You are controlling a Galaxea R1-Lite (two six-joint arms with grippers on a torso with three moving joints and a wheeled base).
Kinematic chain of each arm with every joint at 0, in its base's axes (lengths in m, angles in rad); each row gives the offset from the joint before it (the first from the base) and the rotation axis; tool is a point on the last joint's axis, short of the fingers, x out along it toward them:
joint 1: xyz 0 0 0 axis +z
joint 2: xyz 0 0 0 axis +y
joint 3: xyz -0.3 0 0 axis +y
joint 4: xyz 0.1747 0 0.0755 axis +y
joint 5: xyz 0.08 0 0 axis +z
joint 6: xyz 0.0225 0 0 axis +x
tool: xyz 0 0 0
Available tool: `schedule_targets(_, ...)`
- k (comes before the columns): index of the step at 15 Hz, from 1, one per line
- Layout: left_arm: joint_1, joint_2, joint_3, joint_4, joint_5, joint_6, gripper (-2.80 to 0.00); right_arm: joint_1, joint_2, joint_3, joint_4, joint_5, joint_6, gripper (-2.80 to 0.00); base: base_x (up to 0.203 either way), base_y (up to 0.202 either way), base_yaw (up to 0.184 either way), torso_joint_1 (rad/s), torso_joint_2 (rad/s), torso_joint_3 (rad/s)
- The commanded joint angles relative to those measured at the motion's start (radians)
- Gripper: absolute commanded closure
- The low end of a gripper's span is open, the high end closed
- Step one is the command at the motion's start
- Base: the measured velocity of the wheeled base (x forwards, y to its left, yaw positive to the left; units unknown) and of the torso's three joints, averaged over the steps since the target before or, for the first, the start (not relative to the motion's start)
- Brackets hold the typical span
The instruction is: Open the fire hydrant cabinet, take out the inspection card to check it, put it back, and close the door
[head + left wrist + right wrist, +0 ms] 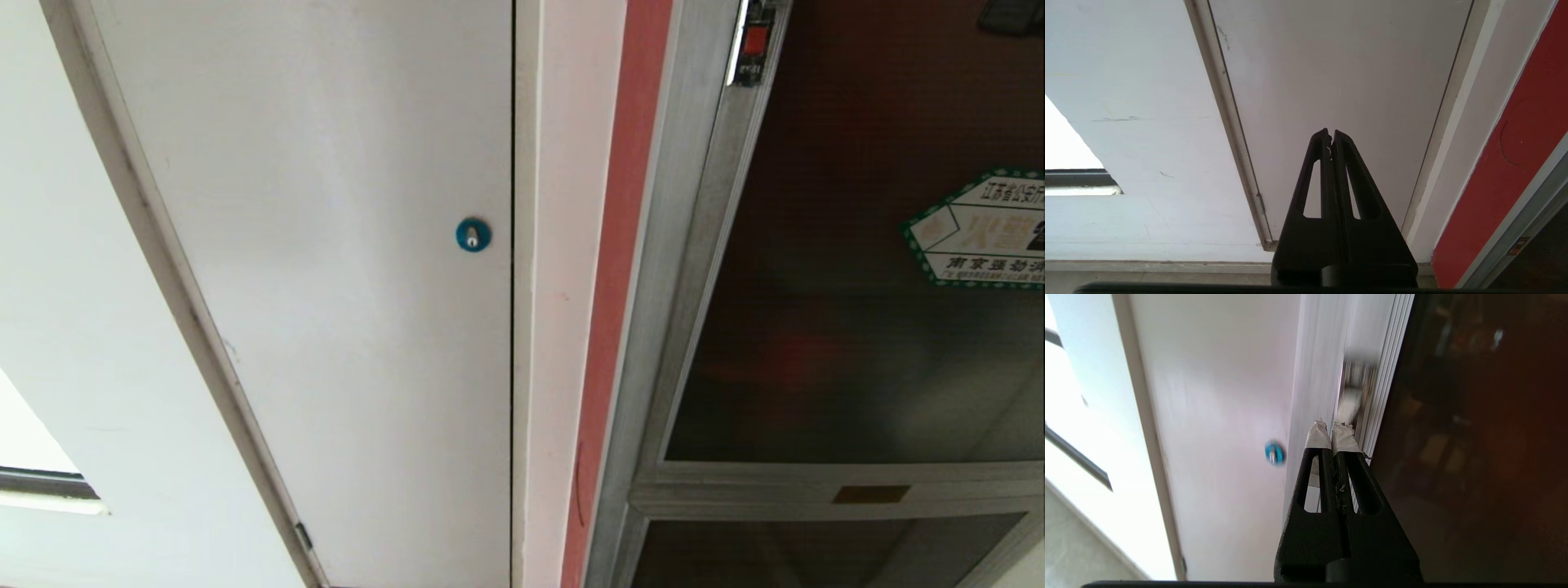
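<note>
The fire hydrant cabinet point(653, 327) stands on the right of the scene, a tall silver aluminium frame beside a red strip. Its door point(857, 245), a dark tinted glass pane, is shut flush in the frame. It carries a green-bordered white hexagonal sticker point(980, 229) at right and a small red latch point(755, 41) on its far left edge.

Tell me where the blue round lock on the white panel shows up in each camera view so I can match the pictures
Head view: the blue round lock sits near the white panel's right edge, left of the red strip.
Left wrist view: not in it; only the panel's bare lower part shows.
Right wrist view: the lock is blurred, just beside the right gripper.
Shared landmark: the white panel's frame edge.
</note>
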State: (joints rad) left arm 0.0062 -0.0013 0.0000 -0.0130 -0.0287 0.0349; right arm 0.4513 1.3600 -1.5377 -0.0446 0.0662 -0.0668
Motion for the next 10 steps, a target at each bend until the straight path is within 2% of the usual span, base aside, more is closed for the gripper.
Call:
schedule_targets(1,0.000,0.000,0.008,-0.001,0.000,0.000,0.00,0.001,0.066,-0.195,0.069,0.004,-0.001,0.00,0.000,0.000,0.000,0.000,0.00,0.000)
schedule_targets(4,0.000,0.000,0.008,-0.001,0.000,0.000,0.00,0.001,0.195,-0.409,0.123,0.016,-0.001,0.00,0.000,0.000,0.000,0.000,0.00,0.000)
schedule_targets(10,0.000,0.000,0.007,-0.001,0.000,0.000,0.00,-0.014,0.262,-0.432,0.002,0.021,-0.010,0.00,0.000,0.000,0.000,0.000,0.00,0.000)
